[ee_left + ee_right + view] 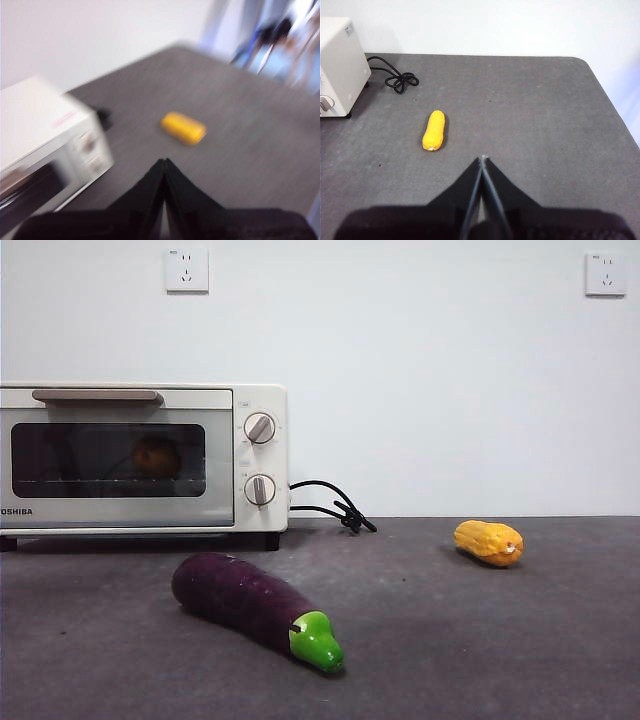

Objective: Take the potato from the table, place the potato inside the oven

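Observation:
The potato (157, 456) shows as an orange-brown lump behind the dark glass door of the cream-white oven (140, 455), resting on the wire rack. The oven door is closed. The oven also appears blurred in the left wrist view (47, 145) and as a corner in the right wrist view (337, 67). My left gripper (163, 162) is shut with nothing in it, high above the table (450, 640). My right gripper (483, 159) is shut and holds nothing, high above the table. Neither arm shows in the front view.
A purple eggplant (250, 605) with a green tip lies in front of the oven. A yellow corn cob (488, 541) (433, 131) (183, 128) lies to the right. The black cord (330, 502) coils beside the oven. Two wall sockets are on the white wall.

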You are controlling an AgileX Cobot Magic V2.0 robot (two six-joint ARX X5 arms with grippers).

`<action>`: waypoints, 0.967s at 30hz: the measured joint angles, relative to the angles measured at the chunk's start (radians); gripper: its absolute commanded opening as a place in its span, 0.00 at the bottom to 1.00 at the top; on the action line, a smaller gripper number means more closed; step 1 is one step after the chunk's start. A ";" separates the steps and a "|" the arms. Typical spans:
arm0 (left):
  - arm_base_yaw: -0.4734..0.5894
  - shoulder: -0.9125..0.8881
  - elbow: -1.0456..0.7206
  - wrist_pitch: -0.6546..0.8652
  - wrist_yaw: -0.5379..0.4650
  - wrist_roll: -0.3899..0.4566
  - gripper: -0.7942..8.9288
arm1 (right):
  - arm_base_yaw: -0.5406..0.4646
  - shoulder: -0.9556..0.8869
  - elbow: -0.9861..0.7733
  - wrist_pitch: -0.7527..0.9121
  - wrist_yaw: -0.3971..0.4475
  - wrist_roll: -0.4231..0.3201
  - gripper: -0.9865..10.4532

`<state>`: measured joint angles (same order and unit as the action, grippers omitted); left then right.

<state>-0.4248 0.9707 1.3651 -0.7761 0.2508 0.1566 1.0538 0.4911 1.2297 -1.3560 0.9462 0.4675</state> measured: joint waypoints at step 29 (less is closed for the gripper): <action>0.385 -0.837 -1.245 0.766 -0.390 -0.075 0.08 | 0.000 0.000 0.000 0.000 0.000 0.000 0.09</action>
<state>-0.0395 0.1333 0.1200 -0.0105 -0.1390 0.0814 1.0538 0.4911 1.2297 -1.3560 0.9462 0.4679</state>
